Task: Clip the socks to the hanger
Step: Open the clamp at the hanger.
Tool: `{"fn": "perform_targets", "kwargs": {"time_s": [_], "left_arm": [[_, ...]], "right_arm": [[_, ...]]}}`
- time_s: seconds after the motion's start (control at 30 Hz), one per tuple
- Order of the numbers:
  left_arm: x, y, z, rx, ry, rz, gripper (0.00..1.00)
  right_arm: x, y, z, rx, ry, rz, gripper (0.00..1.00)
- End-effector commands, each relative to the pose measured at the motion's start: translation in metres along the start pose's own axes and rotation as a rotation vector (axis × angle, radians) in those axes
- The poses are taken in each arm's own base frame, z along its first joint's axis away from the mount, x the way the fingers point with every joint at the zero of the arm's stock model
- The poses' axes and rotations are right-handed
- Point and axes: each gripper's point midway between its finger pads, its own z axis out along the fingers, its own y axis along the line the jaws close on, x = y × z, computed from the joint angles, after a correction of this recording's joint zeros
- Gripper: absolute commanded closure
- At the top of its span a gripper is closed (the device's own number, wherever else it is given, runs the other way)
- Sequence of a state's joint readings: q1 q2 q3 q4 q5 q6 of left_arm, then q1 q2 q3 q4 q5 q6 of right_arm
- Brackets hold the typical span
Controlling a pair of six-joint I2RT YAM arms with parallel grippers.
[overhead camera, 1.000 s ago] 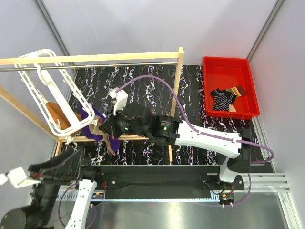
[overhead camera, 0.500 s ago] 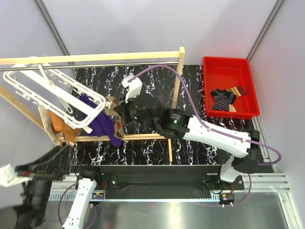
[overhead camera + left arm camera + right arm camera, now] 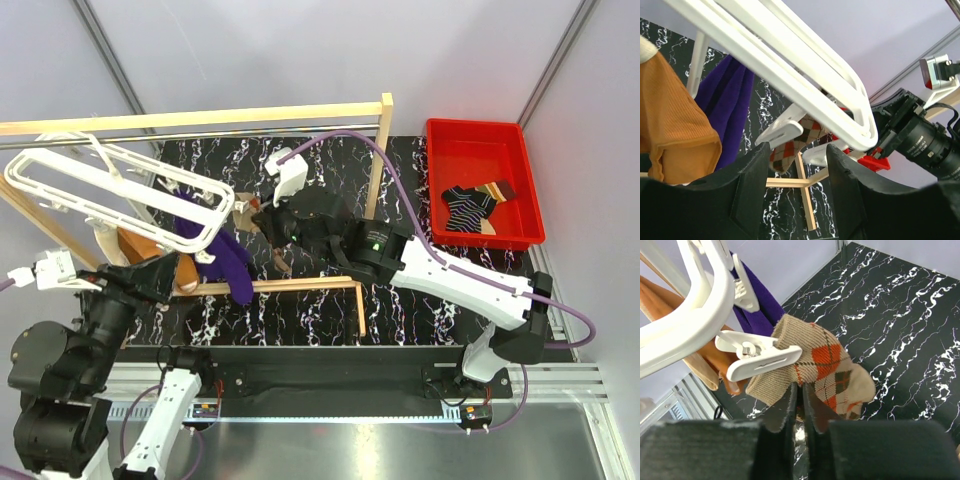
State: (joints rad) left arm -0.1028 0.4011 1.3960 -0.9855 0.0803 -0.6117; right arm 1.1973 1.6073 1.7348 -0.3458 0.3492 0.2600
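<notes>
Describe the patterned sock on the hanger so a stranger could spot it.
Start at the big white hanger. A white clip near its rounded end holds a tan sock. Unlike the plain purple sock and orange sock beside it, it has orange diamonds.

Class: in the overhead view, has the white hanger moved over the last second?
Yes. The hanger has swung flatter, and its free end is now nearer the upright wooden post.

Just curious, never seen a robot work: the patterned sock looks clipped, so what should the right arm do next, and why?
Probably open the right tool wide and draw back: the argyle sock is already pinched in a white clip on the hanger, so it should hang unaided.
</notes>
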Motion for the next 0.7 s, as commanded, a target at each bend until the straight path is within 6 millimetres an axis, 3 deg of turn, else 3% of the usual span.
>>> {"fn": "perform_targets", "kwargs": {"time_s": [0.0,0.03,0.1,0.13,0.27,0.33,0.43,0.53,0.67], "left_arm": [[-0.008,-0.015,0.013,0.065,-0.017,-0.033,0.48],[-0.008,-0.015,0.015,0.066,-0.016,-0.038,0.48],[-0.007,-0.014,0.017,0.064,-0.01,-0.043,0.48],[-0.006,-0.014,0.018,0.064,-0.008,-0.045,0.48],[-0.005,-0.014,0.02,0.063,-0.004,-0.048,0.48],[-0.005,-0.015,0.021,0.069,-0.002,-0.048,0.48],[-0.003,-0.014,0.022,0.068,0.005,-0.049,0.48],[-0.002,-0.014,0.024,0.068,0.009,-0.05,0.48],[0.0,-0.013,0.022,0.069,0.014,-0.051,0.48]], "right_arm": [[-0.033,-0.003,-0.022,-0.019,-0.068,0.041,0.82],[-0.033,-0.003,-0.024,-0.023,-0.065,0.04,0.7],[-0.03,-0.003,-0.03,-0.033,-0.045,0.034,0.61],[-0.027,-0.002,-0.032,-0.043,-0.036,0.031,0.51],[-0.018,-0.001,-0.045,-0.081,-0.008,0.023,0.33],[-0.019,0.004,-0.055,-0.135,-0.011,0.013,0.33],[-0.011,0.037,-0.071,-0.35,-0.013,-0.047,0.35],[0.015,0.082,-0.094,-0.602,-0.019,-0.172,0.37],[0.007,0.104,-0.099,-0.715,-0.165,-0.231,0.38]]}}
